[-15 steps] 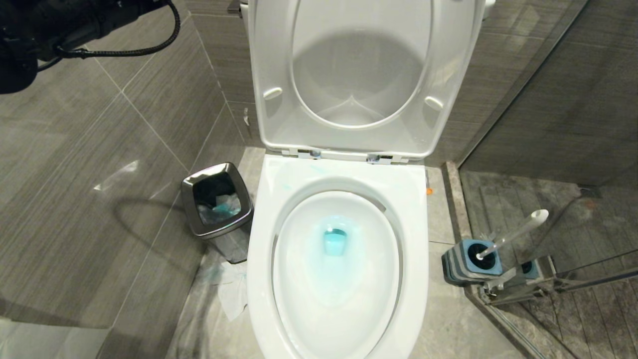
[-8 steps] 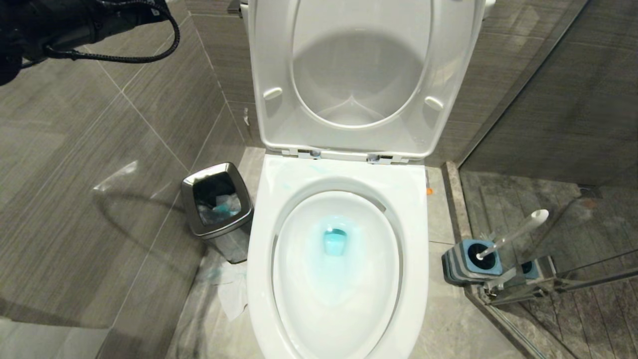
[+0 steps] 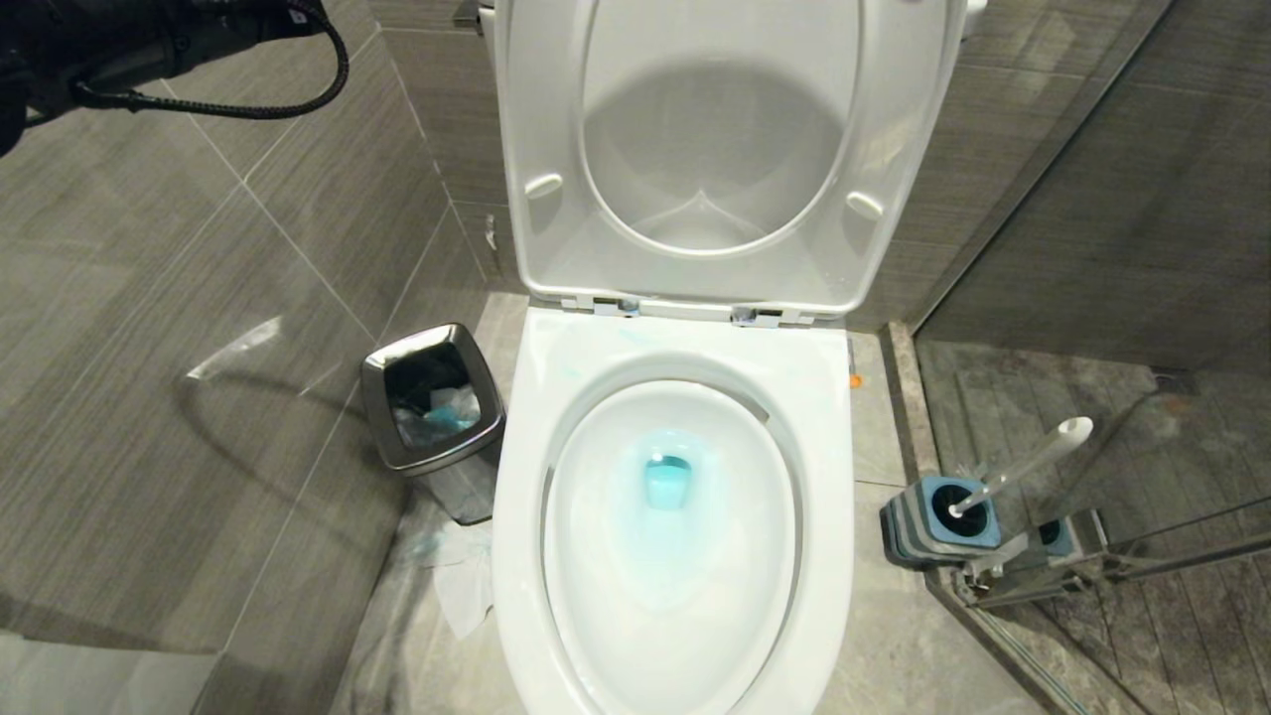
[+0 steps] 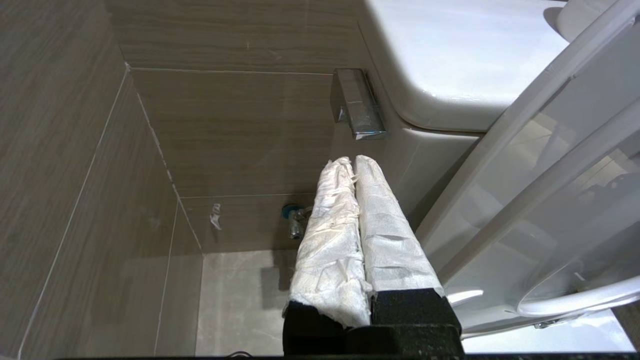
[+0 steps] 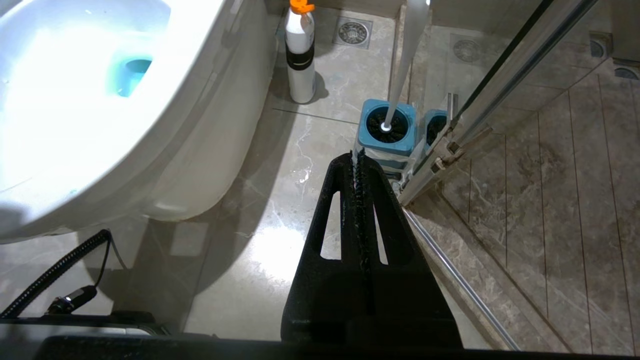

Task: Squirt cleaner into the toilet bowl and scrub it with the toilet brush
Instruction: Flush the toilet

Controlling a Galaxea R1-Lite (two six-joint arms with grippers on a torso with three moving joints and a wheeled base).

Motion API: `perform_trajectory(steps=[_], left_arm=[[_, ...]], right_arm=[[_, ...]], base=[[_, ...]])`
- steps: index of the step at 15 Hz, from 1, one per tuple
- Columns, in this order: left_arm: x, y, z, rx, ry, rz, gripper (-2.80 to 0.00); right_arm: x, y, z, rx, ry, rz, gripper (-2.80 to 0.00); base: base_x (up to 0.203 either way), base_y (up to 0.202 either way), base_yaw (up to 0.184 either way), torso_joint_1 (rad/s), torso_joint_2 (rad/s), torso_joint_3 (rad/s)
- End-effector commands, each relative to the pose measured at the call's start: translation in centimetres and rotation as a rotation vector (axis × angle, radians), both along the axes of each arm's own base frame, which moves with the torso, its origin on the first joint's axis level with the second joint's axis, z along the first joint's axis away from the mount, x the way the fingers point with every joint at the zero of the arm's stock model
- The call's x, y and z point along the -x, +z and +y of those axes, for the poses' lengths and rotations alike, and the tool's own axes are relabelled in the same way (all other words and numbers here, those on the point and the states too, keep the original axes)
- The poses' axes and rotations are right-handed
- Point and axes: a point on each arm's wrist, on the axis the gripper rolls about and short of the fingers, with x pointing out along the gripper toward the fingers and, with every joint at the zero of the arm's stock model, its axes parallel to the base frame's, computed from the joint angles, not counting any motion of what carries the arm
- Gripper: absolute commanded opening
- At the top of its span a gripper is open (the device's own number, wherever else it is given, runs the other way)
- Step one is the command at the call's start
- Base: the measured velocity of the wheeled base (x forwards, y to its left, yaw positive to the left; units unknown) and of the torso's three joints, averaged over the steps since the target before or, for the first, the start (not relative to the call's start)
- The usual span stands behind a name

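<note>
The toilet bowl stands open in the middle of the head view, seat and lid raised. Turquoise cleaner tints the water and smears the ceramic pale blue. The toilet brush leans in its blue-topped holder on the floor to the right. My left gripper, its fingers wrapped in white tissue, is shut and empty, pointing just below the chrome flush lever on the tank's side. My right gripper is shut and empty, held well above the floor.
A steel bin stands left of the toilet, with crumpled tissue on the floor beside it. A glass shower partition rises behind the brush. A white bottle with an orange cap stands by the toilet's base.
The left arm has drifted toward the head view's top left corner, and its shadow on the wall has slid along. Toilet, brush and bin are unmoved.
</note>
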Motion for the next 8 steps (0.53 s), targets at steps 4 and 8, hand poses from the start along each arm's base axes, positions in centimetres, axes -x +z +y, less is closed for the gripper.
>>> perform_trajectory(steps=[4, 8], left_arm=[[0.6, 0.3, -1.1, -0.017, -0.033, -0.019, -2.80], [1.4, 0.9, -1.7, -0.005, -0.035, -0.036, -2.80]], right_arm=[[0.0, 0.0, 0.0, 0.000, 0.001, 0.002, -2.80], [0.0, 0.0, 0.0, 0.000, 0.001, 0.001, -2.80]], base=[[0.000, 0.000, 0.000, 0.000, 0.00, -0.043], [0.000, 0.000, 0.000, 0.003, 0.00, -0.174]])
